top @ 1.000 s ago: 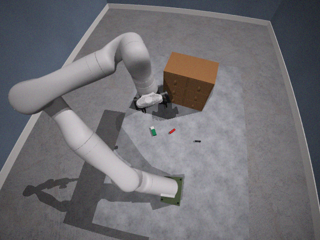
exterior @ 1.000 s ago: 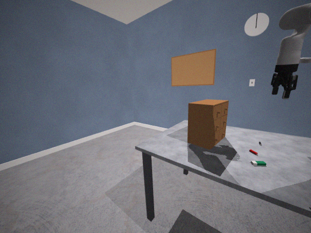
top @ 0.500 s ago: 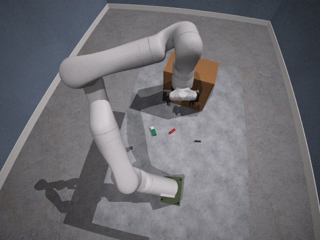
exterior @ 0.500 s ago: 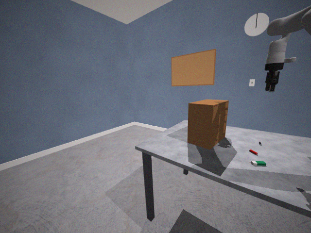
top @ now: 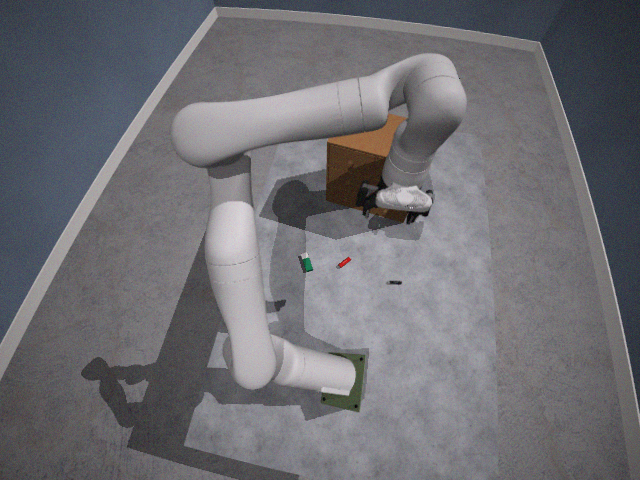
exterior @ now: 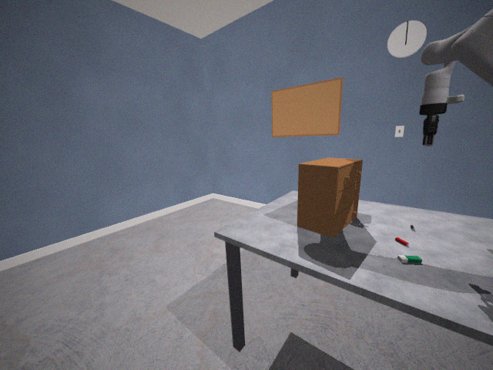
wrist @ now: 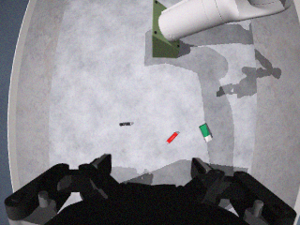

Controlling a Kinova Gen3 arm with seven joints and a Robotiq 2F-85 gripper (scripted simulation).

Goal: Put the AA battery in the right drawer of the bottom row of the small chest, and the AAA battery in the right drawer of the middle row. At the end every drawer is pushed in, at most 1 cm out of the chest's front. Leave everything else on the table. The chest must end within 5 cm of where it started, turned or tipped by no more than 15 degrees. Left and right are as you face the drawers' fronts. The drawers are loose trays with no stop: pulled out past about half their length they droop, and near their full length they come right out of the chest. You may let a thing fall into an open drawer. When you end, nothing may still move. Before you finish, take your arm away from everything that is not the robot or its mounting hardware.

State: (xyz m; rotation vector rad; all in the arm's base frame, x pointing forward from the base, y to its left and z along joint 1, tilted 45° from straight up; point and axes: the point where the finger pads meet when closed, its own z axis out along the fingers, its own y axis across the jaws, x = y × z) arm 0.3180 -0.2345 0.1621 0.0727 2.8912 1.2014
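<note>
none of the two batteries has been put away, so nearly all of the job is left to be done. the red battery (top: pixel 344 262) (exterior: pixel 401 241) (wrist: pixel 172 137), taken to be the aa because it looks bigger, is seen lying on the bench (top: pixel 439 335) (exterior: pixel 278 243) (wrist: pixel 94 84) in front of the small chest (top: pixel 361 142) (exterior: pixel 317 195). the little black battery (top: pixel 394 282) (exterior: pixel 413 228) (wrist: pixel 125 124), likely the aaa, is seen on the bench too, apart from the red one. the jaws are spread wide, with nothing held in them, and are held up high over the bench by the arm (top: pixel 232 248) (exterior: pixel 436 85) (wrist: pixel 192 21). no drawer is seen sticking out, but part of the chest's front is hidden by the arm in the top view. the bottom right drawer has to be opened for the aa and the middle right one for the aaa, each by a short pull so that it is not tipped out. then both must be pushed shut, and the arm moved away. the green and white block (top: pixel 307 263) (exterior: pixel 412 259) (wrist: pixel 204 132) should be left where it lies.

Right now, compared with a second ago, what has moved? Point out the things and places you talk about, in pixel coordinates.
The arm has swung its open tool (top: pixel 397 206) (exterior: pixel 427 141) (wrist: pixel 151 165) sideways, rightward in the top view, so it now hangs in front of the wooden chest (top: pixel 356 142) (exterior: pixel 317 195). Nothing was taken hold of or let go. The chest, the red battery (top: pixel 344 262) (exterior: pixel 401 241) (wrist: pixel 172 137), the small black one (top: pixel 394 282) (exterior: pixel 412 227) (wrist: pixel 125 124) and the green-and-white block (top: pixel 307 264) (exterior: pixel 412 259) (wrist: pixel 204 131) stayed put.
</note>
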